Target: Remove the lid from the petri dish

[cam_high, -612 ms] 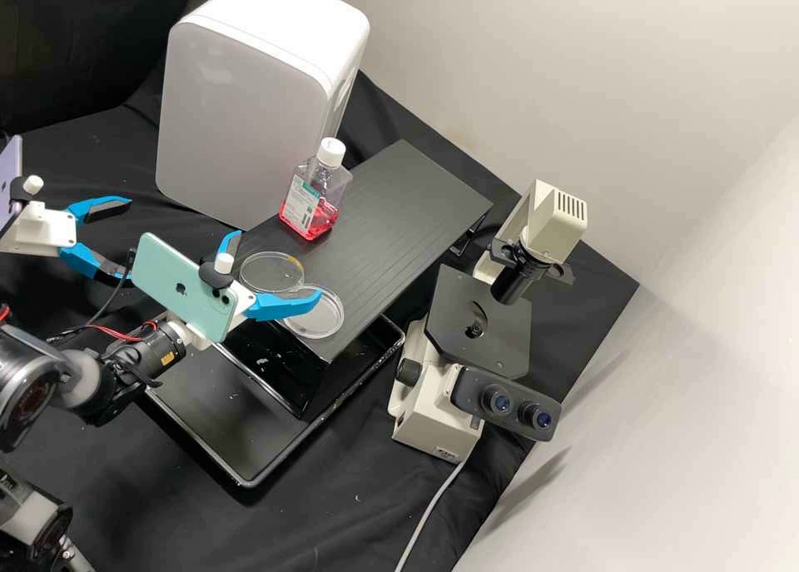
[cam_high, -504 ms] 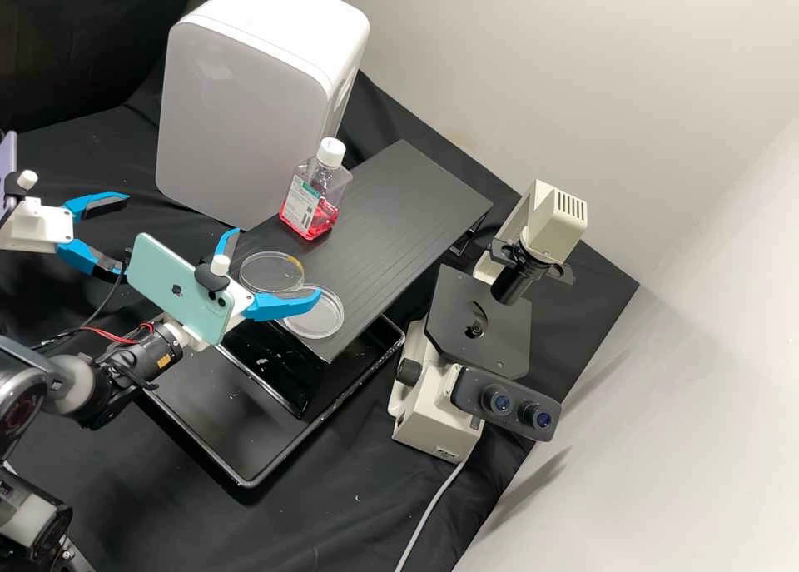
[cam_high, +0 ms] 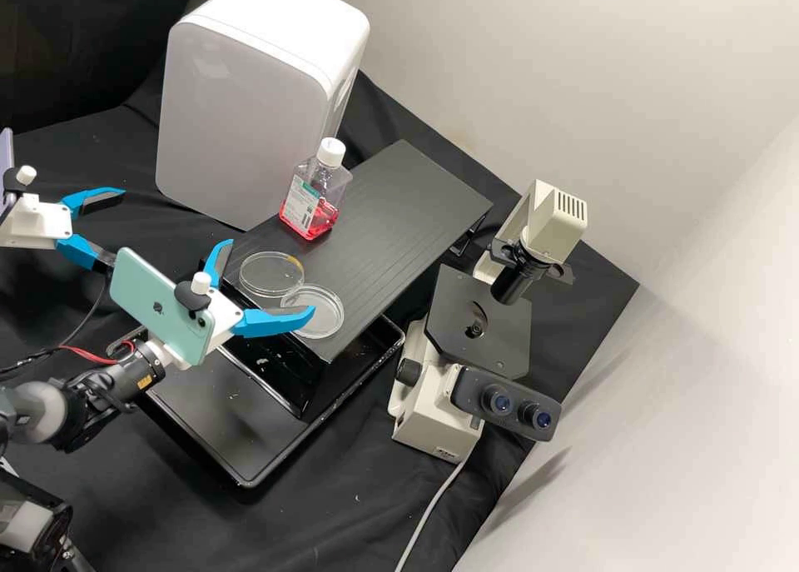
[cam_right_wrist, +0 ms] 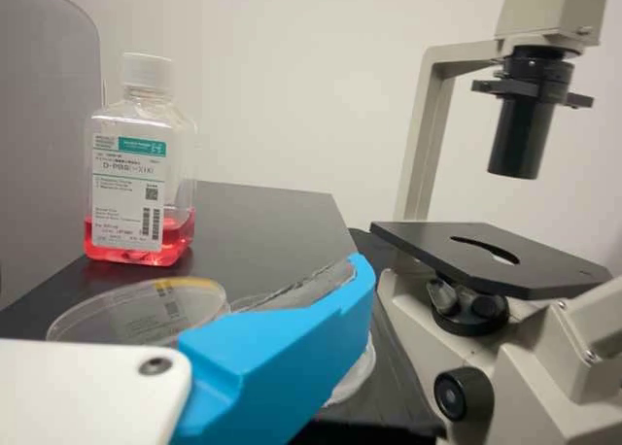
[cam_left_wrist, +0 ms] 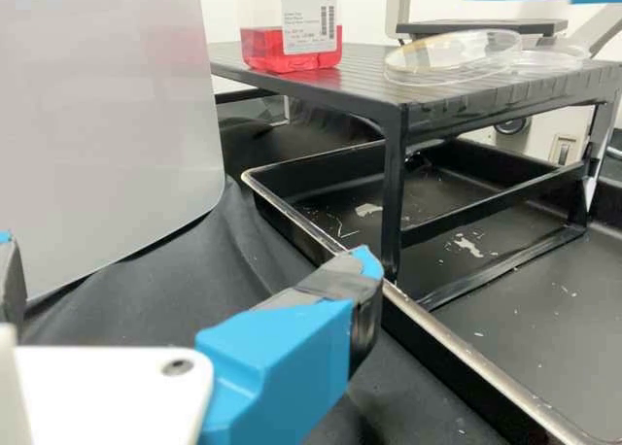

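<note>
**Student:** Where is the petri dish?

**Tutor:** It lies in two clear round pieces at the near-left corner of the black shelf (cam_high: 399,206). The yellow-edged piece (cam_high: 270,274) lies farther back. The plain piece (cam_high: 326,318) lies just beside it, toward the front edge. Which of the two is the lid cannot be told, nor whether their rims touch.

**Student:** And the right gripper?

**Tutor:** The right gripper (cam_high: 269,279), on the arm carrying the mint-green phone (cam_high: 154,305), hangs at that same corner. Its jaws are spread wide, with nothing clamped between them. In the high view the lower finger (cam_high: 275,320) crosses the plain piece. In the right wrist view that finger stands in front of it. Contact cannot be judged.

**Student:** The left one?

**Tutor:** The left gripper (cam_high: 112,226) is over the black cloth (cam_high: 349,505), to the left of the white box (cam_high: 250,89) and well apart from the shelf. Its jaws are parted and empty.

**Student:** What else stands on the shelf?

**Tutor:** A bottle (cam_high: 312,193) with a white cap and red liquid stands upright at the back-left edge, close to the white box. Under the shelf is a black tray (cam_high: 216,422) with white flecks on its floor. To the right of the shelf, a microscope (cam_high: 491,339) stands on the cloth.
</note>
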You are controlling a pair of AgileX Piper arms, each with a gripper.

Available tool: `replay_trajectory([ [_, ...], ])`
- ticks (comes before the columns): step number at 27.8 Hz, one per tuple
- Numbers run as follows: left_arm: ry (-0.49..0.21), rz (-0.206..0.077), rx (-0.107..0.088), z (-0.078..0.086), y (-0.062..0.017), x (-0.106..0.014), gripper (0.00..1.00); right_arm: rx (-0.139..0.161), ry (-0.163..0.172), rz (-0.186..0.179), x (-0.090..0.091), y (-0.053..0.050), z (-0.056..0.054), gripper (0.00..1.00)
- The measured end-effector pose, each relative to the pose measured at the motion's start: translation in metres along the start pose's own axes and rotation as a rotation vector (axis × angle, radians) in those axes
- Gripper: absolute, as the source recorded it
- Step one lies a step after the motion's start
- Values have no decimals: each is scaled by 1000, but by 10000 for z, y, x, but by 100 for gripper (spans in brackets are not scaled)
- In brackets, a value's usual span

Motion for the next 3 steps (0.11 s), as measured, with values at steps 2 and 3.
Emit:
replay_trajectory([
  [2, 0, 0, 0, 0, 0, 0, 100, 29, -8, 11, -43, 28, 33, 100],
  [3, 0, 0, 0, 0, 0, 0, 100, 51, -14, 23, -48, 48, 46, 100],
])
